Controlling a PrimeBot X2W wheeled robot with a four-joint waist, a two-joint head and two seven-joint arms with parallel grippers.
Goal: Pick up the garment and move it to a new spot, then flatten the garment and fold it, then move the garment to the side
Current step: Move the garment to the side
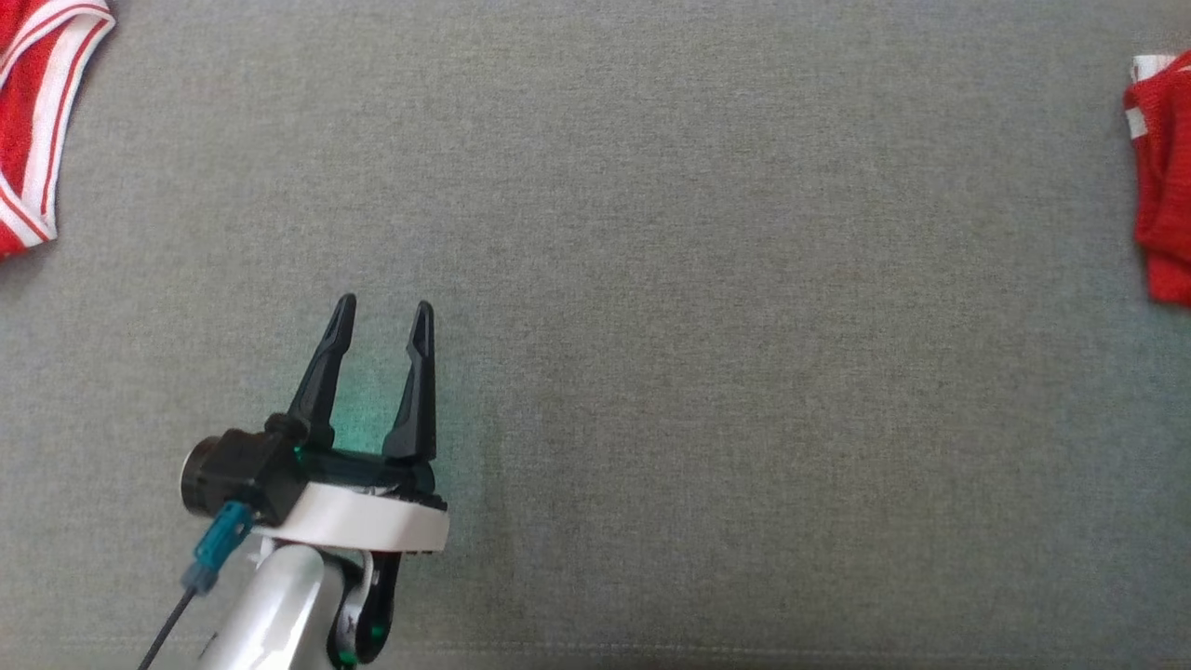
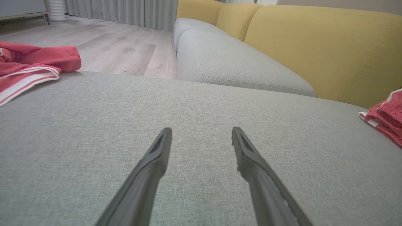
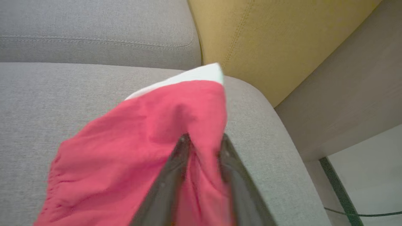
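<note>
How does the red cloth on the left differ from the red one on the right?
The left cloth shows bold white stripes along its edge; the right cloth looks almost plain red, with a little white. The left cloth lies alone, while the right claw has its fingers in the right cloth's folds. Both rest on the grey cushion.
</note>
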